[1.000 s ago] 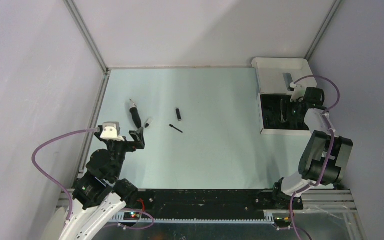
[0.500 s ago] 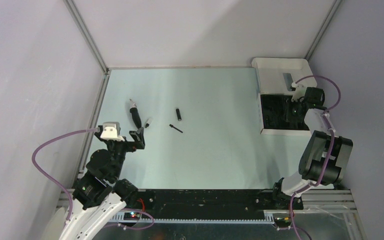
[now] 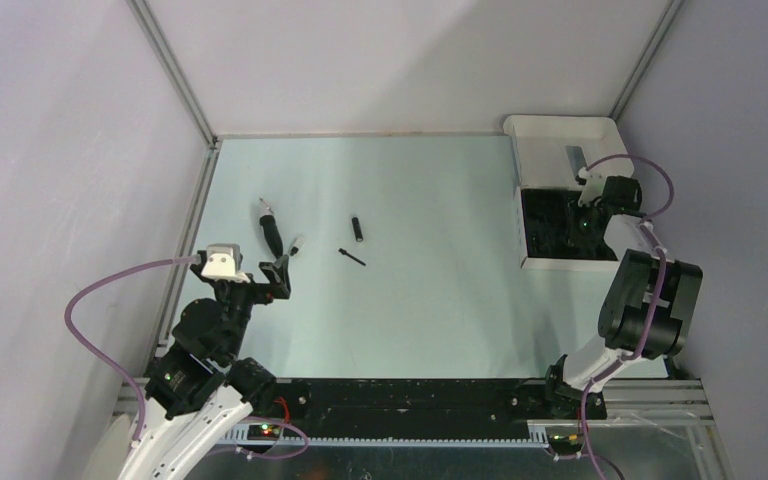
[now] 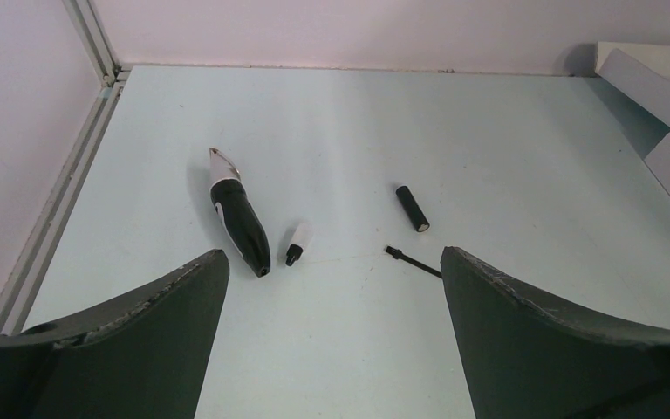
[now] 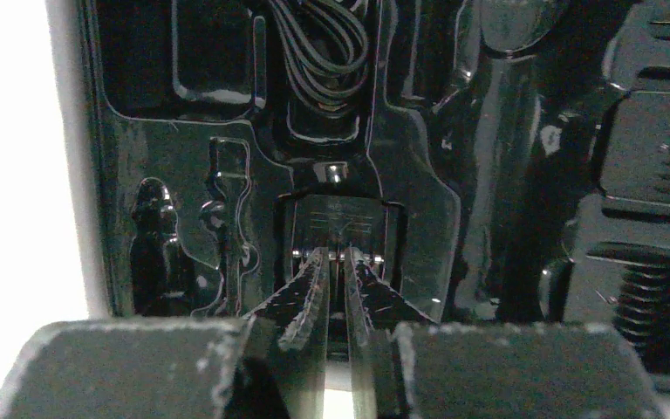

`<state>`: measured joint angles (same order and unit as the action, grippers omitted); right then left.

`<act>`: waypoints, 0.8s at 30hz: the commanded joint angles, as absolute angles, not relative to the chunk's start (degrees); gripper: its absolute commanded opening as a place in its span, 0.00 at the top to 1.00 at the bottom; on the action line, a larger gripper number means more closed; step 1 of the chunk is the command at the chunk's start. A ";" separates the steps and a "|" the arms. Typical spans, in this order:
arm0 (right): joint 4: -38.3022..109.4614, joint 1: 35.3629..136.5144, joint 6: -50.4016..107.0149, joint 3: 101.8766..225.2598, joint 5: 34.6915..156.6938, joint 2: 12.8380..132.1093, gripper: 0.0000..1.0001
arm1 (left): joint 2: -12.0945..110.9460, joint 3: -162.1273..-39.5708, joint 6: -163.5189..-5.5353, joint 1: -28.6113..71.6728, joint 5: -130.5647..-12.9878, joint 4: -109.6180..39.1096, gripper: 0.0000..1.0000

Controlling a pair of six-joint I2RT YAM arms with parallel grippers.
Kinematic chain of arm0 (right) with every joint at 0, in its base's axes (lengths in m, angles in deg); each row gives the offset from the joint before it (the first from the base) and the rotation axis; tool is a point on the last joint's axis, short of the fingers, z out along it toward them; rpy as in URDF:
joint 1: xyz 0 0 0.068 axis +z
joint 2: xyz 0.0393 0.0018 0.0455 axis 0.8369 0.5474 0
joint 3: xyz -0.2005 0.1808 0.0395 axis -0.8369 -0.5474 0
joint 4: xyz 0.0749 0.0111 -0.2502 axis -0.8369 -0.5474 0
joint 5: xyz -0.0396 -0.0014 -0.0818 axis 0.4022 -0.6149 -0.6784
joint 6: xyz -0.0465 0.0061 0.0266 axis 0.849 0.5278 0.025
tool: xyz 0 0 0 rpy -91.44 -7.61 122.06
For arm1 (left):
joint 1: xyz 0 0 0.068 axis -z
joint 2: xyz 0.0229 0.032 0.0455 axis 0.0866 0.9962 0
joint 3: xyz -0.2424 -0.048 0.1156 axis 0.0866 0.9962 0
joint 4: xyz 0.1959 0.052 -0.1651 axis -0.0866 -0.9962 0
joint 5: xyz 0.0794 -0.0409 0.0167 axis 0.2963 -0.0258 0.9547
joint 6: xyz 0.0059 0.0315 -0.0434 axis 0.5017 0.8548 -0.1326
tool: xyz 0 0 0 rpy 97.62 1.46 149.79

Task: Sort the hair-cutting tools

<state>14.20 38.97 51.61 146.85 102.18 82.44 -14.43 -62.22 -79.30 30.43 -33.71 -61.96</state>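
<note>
Top view evenly bright, shadows soft; right wrist view dim, glare on glossy insert (image 5: 419,192).

Four loose pieces are counted on the table (image 3: 440,300): one tapered trimmer body (image 4: 240,218) with a silver tip, one short cylinder (image 4: 412,208), one thin stick (image 4: 410,262) and one small white piece (image 4: 297,243) with a black cap. One white box (image 3: 570,263) is seen, fitted with one black moulded insert (image 5: 183,175), whose recesses cannot be counted with certainty. Two arms are counted, each carrying one: the left end effector (image 4: 333,257) and the right end effector (image 5: 336,262).
</note>
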 commanded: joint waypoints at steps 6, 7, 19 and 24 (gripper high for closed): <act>13.75 41.54 51.66 146.99 95.42 86.72 0.85 | -14.30 -62.08 -78.07 30.71 -34.06 -60.17 0.02; 13.75 41.72 51.63 146.93 94.68 86.74 0.85 | -14.29 -62.08 -78.06 30.71 -34.07 -60.18 0.02; 17.59 43.24 43.66 146.91 93.55 70.46 0.68 | -12.75 -62.08 -78.28 30.44 -34.64 -59.90 0.02; 17.73 46.73 36.18 147.60 95.40 62.30 0.40 | -11.06 -62.08 -78.76 29.75 -34.92 -59.77 0.02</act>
<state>15.44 44.17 43.59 146.22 93.92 69.17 -12.90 -62.22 -79.36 30.32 -34.19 -61.89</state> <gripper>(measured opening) 0.499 0.983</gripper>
